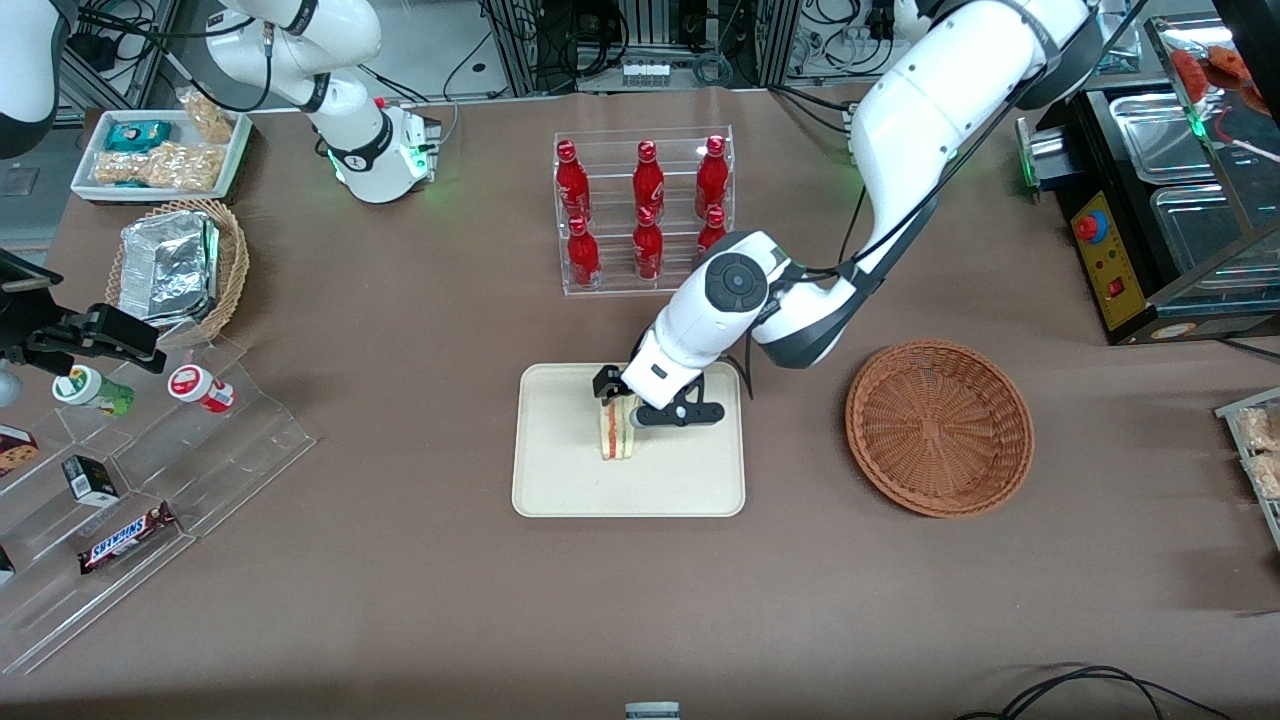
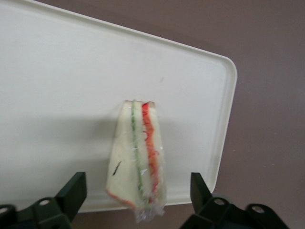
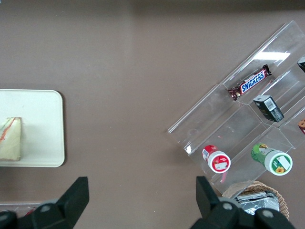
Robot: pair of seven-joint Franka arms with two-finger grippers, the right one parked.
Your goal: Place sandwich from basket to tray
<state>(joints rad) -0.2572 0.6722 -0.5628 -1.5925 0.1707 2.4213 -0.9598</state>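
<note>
Claw [image 2: 138, 195] open over upright sandwich [image 2: 138, 157].

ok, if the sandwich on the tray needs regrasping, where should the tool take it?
Probably across the two flat bread faces of the sandwich, coming from above. It stands on edge on the tray, filling layers up. The tool, open, is still above those faces.

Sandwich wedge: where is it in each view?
Front: the white-bread triangular sandwich wedge stands on the cream-beige rectangular tray, under the open left gripper.
Left wrist: on the tray, between the black fingers.
Right wrist: on the tray, at the picture's edge.
Shared landmark: the tray.
</note>
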